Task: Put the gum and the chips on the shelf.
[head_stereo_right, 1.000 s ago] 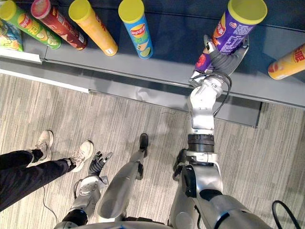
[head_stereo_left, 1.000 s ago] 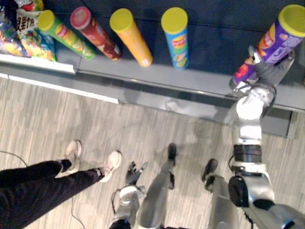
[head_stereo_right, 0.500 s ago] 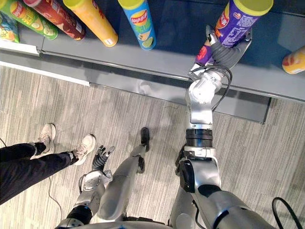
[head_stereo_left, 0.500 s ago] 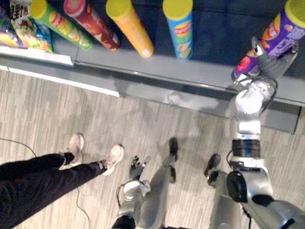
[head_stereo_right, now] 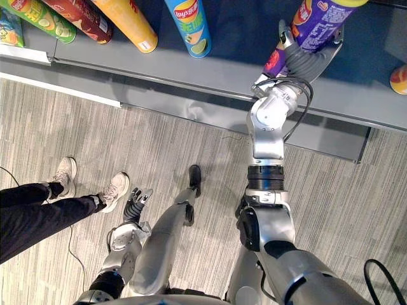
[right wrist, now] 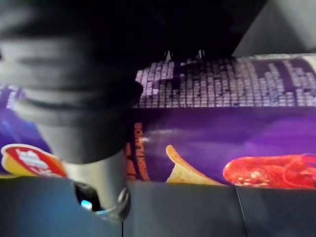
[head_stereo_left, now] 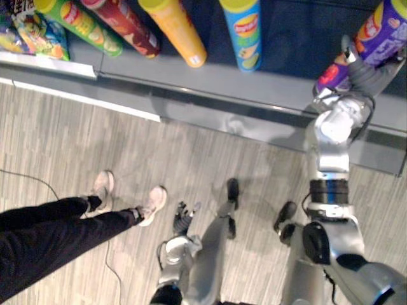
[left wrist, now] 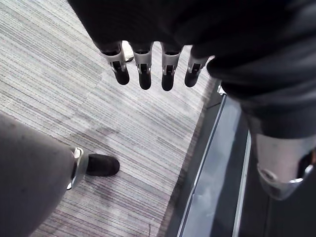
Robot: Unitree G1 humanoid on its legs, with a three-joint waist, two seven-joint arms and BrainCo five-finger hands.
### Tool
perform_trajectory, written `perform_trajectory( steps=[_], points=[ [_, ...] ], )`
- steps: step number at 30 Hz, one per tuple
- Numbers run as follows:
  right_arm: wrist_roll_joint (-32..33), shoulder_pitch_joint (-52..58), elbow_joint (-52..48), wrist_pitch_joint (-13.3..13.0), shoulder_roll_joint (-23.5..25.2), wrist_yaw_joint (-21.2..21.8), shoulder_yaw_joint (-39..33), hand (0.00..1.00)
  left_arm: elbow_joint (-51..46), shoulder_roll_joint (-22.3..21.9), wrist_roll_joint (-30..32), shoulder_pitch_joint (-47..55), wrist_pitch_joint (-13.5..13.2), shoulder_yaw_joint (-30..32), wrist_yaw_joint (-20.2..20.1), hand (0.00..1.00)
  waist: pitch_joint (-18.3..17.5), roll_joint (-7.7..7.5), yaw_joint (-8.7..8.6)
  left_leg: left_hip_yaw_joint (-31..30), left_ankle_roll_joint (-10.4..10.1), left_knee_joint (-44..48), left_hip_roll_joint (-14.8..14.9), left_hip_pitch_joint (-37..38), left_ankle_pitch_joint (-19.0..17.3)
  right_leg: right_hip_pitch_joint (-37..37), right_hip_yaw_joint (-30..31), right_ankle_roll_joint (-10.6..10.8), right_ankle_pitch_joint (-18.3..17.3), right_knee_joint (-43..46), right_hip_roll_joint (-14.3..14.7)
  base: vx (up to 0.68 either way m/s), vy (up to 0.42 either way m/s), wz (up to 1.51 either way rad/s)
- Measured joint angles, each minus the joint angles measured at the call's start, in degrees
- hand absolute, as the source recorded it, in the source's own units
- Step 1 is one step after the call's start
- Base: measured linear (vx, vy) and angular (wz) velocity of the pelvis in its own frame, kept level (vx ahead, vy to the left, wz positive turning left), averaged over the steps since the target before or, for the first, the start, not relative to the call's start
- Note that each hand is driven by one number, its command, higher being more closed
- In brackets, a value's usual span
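Observation:
A purple chips can (head_stereo_right: 316, 24) with a yellow lid leans over the dark grey shelf (head_stereo_right: 191, 68) at the right, its lower end down at the shelf's surface. My right hand (head_stereo_right: 306, 61) is shut on this can near its base, fingers curled round it. In the right wrist view the purple can (right wrist: 222, 128) runs across just past my thumb (right wrist: 98, 182). My left hand (head_stereo_left: 182, 219) hangs low beside me over the floor, its fingers (left wrist: 143, 74) straight and holding nothing.
Green (head_stereo_left: 82, 22), red (head_stereo_left: 130, 25), orange (head_stereo_left: 178, 32) and blue (head_stereo_left: 245, 32) chips cans stand in a row on the shelf to the left. Snack bags (head_stereo_left: 32, 35) sit at the far left, and another orange can (head_stereo_right: 400, 76) at the far right. A person's legs (head_stereo_left: 57, 229) stand on the floor at my left.
The whole picture has shifted, so the camera moved. My right hand keeps its hold on the purple can at the shelf. The left hand stays hanging.

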Motion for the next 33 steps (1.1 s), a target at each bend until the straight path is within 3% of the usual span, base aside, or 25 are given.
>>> perform_trajectory(
  steps=[6, 15, 33],
  points=[
    [0.02, -2.45, 0.01, 0.07, -2.71, -0.04, -0.56, 1.0, -1.61, -1.08, -0.13, -0.04, -0.27, 0.02, 0.0, 0.0, -0.02, 0.09, 1.04, -0.26, 0.1, 1.0, 0.04, -2.52, 0.11, -2.39, -0.05, -0.15, -0.08, 0.98, -0.12, -0.01, -0.045, 0.02],
    [0.0, -4.98, 0.76, 0.24, -6.02, -0.05, -0.99, 1.0, -2.37, -1.53, -2.26, -0.05, -0.64, -1.33, -0.03, 0.0, -0.04, 0.15, 1.17, -1.02, 0.18, 0.76, -0.23, -4.24, 0.73, -4.19, -0.76, -0.46, -0.29, 1.95, -0.59, -0.02, -0.042, 0.05],
    [-0.86, -5.02, 2.88, 0.5, -6.1, 0.86, 0.34, 1.0, -5.23, -1.55, -4.56, 0.04, -0.72, -1.65, -0.32, 0.0, -0.1, 0.46, 1.31, 0.23, 0.22, 1.68, -0.08, -6.61, 0.93, -7.54, 0.67, -0.59, -0.37, 3.18, -0.69, -0.02, -0.047, -0.02]
  ],
)
